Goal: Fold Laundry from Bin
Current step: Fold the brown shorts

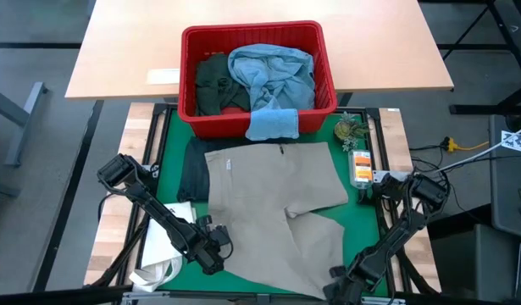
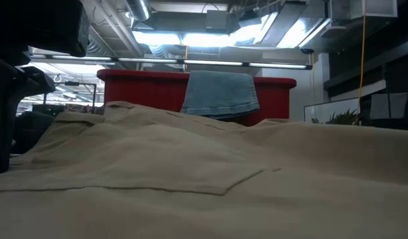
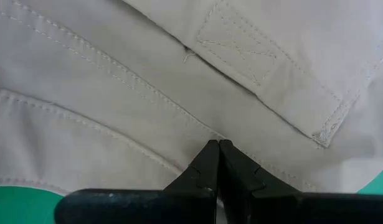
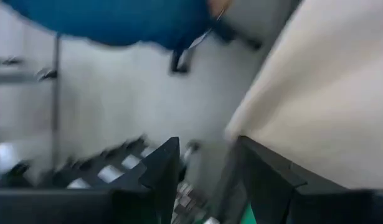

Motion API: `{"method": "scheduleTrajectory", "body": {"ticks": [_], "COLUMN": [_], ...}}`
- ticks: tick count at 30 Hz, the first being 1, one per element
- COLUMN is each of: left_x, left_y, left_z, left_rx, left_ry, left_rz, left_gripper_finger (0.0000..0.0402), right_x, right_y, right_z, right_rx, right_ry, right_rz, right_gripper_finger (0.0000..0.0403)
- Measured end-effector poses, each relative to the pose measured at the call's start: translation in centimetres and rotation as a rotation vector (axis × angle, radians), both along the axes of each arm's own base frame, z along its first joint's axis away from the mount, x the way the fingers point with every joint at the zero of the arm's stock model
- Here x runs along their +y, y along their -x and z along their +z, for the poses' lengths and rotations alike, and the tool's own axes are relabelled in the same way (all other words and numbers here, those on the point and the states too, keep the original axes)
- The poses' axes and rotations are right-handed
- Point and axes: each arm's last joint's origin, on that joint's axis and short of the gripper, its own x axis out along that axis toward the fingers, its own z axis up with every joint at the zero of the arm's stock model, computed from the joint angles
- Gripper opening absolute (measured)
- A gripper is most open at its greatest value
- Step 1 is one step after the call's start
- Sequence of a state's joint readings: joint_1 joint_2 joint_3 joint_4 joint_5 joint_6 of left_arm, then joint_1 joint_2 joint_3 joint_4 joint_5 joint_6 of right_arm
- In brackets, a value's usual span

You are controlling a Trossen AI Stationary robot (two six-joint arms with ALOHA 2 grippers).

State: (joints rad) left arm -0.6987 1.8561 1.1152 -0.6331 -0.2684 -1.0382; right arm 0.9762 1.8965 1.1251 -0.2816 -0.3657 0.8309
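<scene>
One red bin (image 1: 258,76) stands at the far edge of the green counter (image 1: 366,220), against the wooden table beyond it. In the bin lie three pieces of laundry: a dark green piece (image 1: 214,83), light blue jeans (image 1: 273,72), and a small light blue cloth (image 1: 272,124) draped over the near rim. One pair of khaki trousers (image 1: 277,207) is spread flat across the middle of the counter, pale tan with stitched seams and a pocket flap, a dark garment (image 1: 192,169) showing from under its left side. One white bag (image 1: 163,254) lies at the near left corner.

The left hand (image 1: 216,252) sits at the trousers' near left edge, its fingers (image 3: 207,168) pressed shut with no cloth between them. The right hand (image 1: 338,284) hangs at the near right edge of the counter, fingers apart and holding nothing, beside the trousers' edge.
</scene>
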Motion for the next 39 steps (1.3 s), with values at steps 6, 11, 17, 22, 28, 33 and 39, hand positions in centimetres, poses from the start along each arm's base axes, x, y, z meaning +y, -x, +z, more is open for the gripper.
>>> {"method": "scheduleTrajectory", "body": {"ticks": [6,11,17,22,28,33,39], "left_x": [0.0,0.0,0.1,0.0,-0.6,-0.9,-1.1], "left_y": [0.0,0.1,0.2,-0.2,-0.4,-0.4,-0.2], "left_z": [0.0,0.1,2.3,4.4,4.9,4.9,4.9], "left_rx": [0.002,0.009,-0.029,-0.109,-0.124,-0.081,-0.072], "left_ry": [-0.001,0.011,0.072,0.081,0.124,0.189,0.198], "left_rz": [0.0,-0.003,-0.007,-0.043,-0.083,-0.167,-0.18], "left_gripper_finger": [0.0004,0.0004,0.0004,0.0004,0.0004,0.0026,0.0106], "right_x": [0.1,0.0,-1.1,-1.7,-1.7,-1.7,-1.5], "right_y": [0.4,0.5,0.7,0.4,0.0,-0.1,-0.3], "right_z": [0.1,1.0,4.1,5.2,5.2,5.2,5.5], "right_rx": [0.138,0.146,-0.023,-0.175,-0.279,-0.32,-0.359], "right_ry": [-0.063,-0.089,-0.058,0.021,0.059,0.071,0.048], "right_rz": [0.032,0.044,-0.019,-0.128,-0.194,-0.17,-0.188], "right_gripper_finger": [0.0163,0.0163,0.0163,0.0163,0.0163,0.0163,0.0163]}}
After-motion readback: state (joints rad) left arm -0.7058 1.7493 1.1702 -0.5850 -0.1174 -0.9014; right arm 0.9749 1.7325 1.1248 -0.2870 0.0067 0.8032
